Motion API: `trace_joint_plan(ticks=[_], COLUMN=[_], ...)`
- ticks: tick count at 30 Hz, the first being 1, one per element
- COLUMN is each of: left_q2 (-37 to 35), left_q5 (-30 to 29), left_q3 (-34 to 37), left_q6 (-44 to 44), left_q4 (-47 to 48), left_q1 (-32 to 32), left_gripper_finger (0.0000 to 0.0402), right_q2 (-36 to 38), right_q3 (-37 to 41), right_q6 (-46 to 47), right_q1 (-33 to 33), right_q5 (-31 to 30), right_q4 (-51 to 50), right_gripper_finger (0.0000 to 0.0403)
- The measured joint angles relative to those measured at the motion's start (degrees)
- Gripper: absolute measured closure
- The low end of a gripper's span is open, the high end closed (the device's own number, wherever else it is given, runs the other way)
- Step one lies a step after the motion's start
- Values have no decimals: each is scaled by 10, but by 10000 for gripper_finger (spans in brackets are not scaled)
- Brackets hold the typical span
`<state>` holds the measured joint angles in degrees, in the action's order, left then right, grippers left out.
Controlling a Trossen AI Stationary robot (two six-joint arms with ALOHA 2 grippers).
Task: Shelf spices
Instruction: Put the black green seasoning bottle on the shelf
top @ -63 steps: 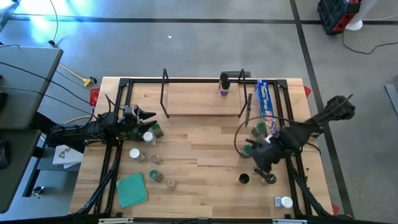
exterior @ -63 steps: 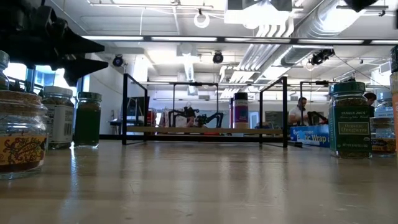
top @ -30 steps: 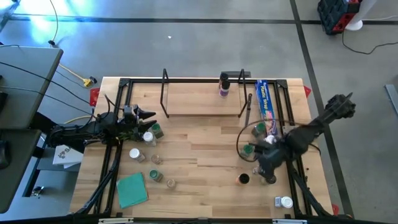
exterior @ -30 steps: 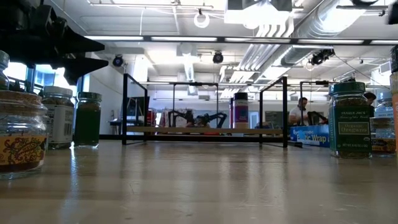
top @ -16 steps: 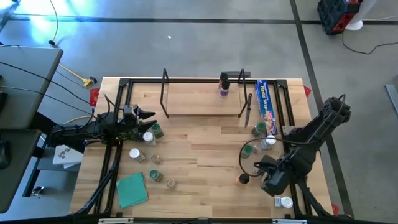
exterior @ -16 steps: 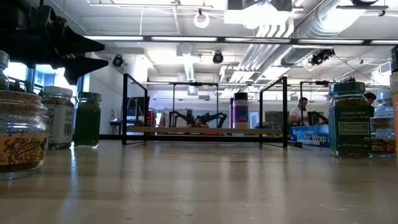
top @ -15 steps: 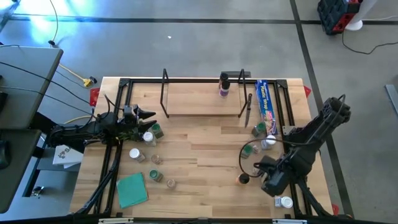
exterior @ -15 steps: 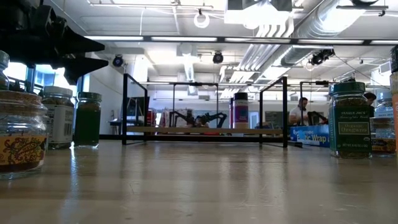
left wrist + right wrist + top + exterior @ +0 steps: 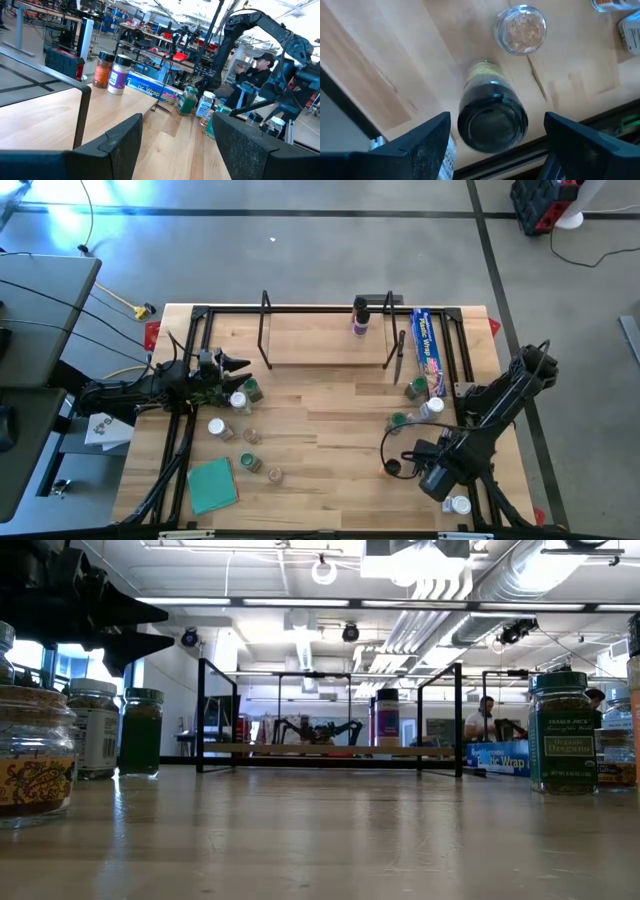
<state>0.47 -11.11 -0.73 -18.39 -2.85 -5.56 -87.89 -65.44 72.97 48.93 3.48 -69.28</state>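
My right gripper (image 9: 496, 120) points down near the table's near right corner (image 9: 432, 468), open. Seen from above, a black-lidded spice jar (image 9: 492, 122) (image 9: 392, 468) stands upright on the table between the two fingers, which touch nothing. A jar of tan spice (image 9: 521, 29) stands beside it. The shelf (image 9: 325, 330) sits at the far edge with a purple-labelled jar (image 9: 360, 316) on its board. My left gripper (image 9: 240, 365) (image 9: 177, 130) waits open and level at the left, beside a cluster of jars (image 9: 240, 395).
A blue wrap box (image 9: 428, 338) lies right of the shelf. Green- and white-lidded jars (image 9: 418, 388) stand near it, and one white-lidded jar (image 9: 458, 505) stands at the near right corner. A teal square (image 9: 212, 483) lies near left. Bare wood spans the middle (image 9: 320, 420).
My right gripper has gone toward the table's near edge and down, from nearer the green-lidded jars to beside the black-lidded jar, turning a little on the way. The jars have stayed where they were.
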Motion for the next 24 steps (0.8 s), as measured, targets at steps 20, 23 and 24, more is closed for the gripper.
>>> trace_joint_plan(ticks=[20,23,24], left_q2=[0,0,0], left_q5=[4,4,4], left_q3=[0,0,0], left_q6=[-6,-6,-6], left_q4=[0,-1,-1], left_q1=[0,0,0], left_gripper_finger=[168,168,168], right_q2=[7,8,8], right_q3=[-35,-122,-155], right_q6=[25,3,-2], right_q1=[-77,-114,-130], right_q5=[75,98,104], right_q4=[13,-51,-67], right_gripper_finger=[216,216,216])
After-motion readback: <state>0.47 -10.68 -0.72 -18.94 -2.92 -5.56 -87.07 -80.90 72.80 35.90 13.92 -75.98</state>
